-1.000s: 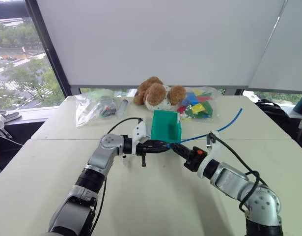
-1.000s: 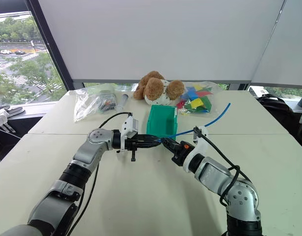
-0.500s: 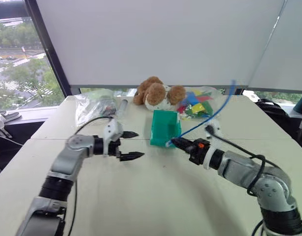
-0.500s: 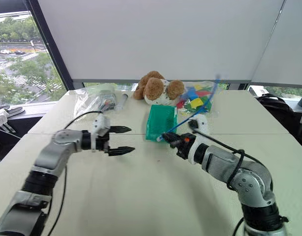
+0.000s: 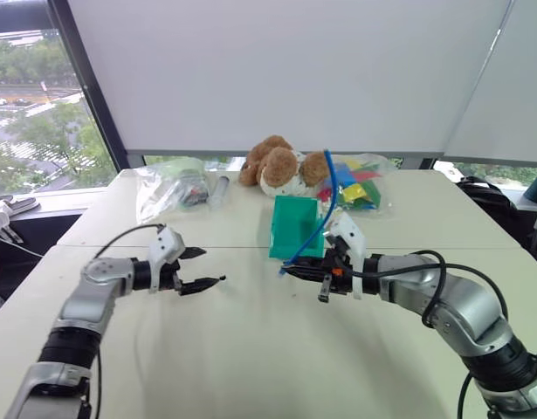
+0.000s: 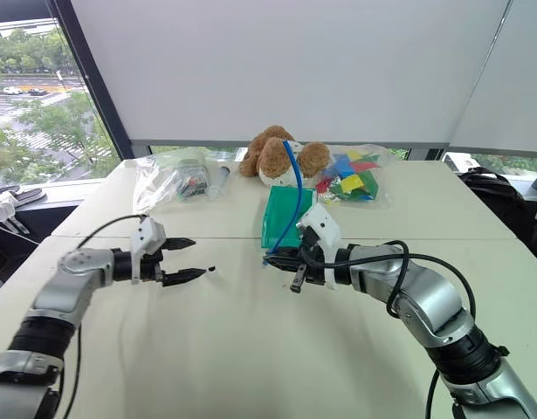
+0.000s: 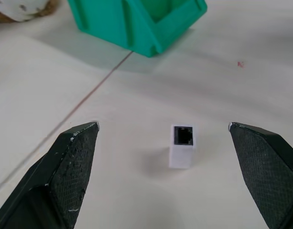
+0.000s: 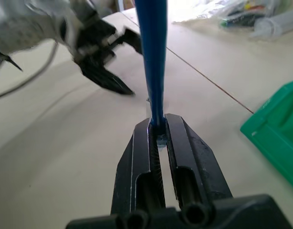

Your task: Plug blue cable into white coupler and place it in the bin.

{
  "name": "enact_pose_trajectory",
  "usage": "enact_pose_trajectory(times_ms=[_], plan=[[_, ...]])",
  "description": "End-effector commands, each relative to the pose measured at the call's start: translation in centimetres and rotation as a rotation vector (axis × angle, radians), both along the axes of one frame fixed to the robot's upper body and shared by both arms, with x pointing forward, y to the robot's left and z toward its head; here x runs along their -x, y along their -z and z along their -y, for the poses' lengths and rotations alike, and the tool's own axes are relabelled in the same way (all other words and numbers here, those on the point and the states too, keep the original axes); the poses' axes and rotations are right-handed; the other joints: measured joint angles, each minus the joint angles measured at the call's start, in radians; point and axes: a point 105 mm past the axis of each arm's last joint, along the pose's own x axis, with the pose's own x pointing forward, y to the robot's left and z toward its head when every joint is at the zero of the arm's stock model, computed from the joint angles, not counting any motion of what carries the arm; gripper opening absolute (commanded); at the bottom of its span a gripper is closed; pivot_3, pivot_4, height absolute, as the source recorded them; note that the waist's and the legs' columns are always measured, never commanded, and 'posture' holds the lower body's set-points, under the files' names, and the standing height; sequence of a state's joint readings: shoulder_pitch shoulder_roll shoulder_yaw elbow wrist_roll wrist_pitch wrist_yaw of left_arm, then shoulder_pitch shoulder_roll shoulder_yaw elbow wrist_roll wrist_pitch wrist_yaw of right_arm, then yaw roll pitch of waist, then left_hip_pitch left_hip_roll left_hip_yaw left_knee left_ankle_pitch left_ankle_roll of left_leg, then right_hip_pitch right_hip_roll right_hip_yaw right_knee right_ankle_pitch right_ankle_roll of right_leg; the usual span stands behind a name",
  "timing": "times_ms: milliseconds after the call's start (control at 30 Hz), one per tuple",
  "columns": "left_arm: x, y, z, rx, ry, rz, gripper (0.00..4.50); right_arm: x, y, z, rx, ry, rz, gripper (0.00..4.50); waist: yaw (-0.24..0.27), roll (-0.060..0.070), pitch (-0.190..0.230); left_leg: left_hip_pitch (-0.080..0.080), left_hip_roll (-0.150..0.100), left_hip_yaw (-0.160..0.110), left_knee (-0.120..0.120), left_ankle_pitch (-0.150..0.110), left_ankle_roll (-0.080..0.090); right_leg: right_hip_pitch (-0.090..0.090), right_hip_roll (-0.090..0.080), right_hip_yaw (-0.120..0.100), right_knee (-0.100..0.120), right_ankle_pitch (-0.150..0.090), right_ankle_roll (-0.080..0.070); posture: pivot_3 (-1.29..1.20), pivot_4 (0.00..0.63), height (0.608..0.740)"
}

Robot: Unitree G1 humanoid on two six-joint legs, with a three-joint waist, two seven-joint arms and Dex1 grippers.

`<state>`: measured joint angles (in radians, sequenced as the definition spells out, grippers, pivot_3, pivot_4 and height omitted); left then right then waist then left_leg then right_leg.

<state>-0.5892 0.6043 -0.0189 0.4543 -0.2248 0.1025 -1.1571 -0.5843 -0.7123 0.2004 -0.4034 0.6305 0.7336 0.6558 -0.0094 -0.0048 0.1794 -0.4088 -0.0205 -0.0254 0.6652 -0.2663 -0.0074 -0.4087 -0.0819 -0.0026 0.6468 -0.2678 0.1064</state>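
The white coupler (image 7: 182,145) stands on the table, apart from both grippers, its dark socket showing in the left wrist view. My left gripper (image 5: 209,267) hangs open at the table's left, fingertips (image 7: 79,138) spread wide on either side of the coupler and not touching it. My right gripper (image 5: 290,269) is shut on the blue cable (image 5: 329,196) close to its end. The cable curves up and back over the teal bin (image 5: 294,227). The bin stands open-topped just behind the right gripper. The right wrist view has the cable (image 8: 153,57) pinched between the fingers, with the left gripper (image 8: 103,57) beyond.
A teddy bear (image 5: 281,166) sits behind the bin. A clear bag (image 5: 168,188) and a tube (image 5: 217,188) lie at the back left. A bag of coloured pieces (image 5: 355,183) lies at the back right. A seam crosses the white table (image 5: 251,349).
The left gripper opened and drew away to the left, leaving the coupler on the table. The right wrist rolled, swinging the cable's free length up over the bin.
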Motion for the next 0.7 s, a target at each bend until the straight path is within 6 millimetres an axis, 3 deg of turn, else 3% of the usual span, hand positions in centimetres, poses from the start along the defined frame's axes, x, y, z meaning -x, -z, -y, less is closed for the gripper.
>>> enact_pose_trajectory(times_ms=[33,433,533,700], plan=[[-0.7,0.3,0.2,-0.002,0.003,0.019,4.48,0.1,-1.0,0.2,-0.016,0.003,0.05,0.0,-0.001,0.0,0.0,0.0,0.0,0.0,0.0,0.0,0.0,0.0,0.0,0.0,0.0,0.0,0.0,0.0,0.15,0.74],[-1.5,2.9,1.4,-0.018,0.035,0.006,4.48,0.2,-1.0,0.7,-0.02,0.039,0.053,0.0,-0.001,0.0,0.0,0.0,0.0,0.0,0.0,0.0,0.0,0.0,0.0,0.0,0.0,0.0,0.0,0.0,0.15,0.74],[-1.3,3.6,1.5,-0.038,0.05,0.007,3.63,0.1,-1.0,0.7,-0.02,0.045,0.056,0.0,-0.001,0.0,0.0,0.0,0.0,0.0,0.0,0.0,0.0,0.0,0.0,0.0,0.0,0.0,0.0,0.0,0.15,0.74],[-1.2,3.6,2.2,-0.02,0.08,0.011,1.02,0.0,-1.1,0.9,-0.016,0.05,0.062,0.0,-0.001,0.0,0.0,0.0,0.0,0.0,0.0,0.0,0.0,0.0,0.0,0.0,0.001,0.0,0.0,0.0,0.15,0.74]])
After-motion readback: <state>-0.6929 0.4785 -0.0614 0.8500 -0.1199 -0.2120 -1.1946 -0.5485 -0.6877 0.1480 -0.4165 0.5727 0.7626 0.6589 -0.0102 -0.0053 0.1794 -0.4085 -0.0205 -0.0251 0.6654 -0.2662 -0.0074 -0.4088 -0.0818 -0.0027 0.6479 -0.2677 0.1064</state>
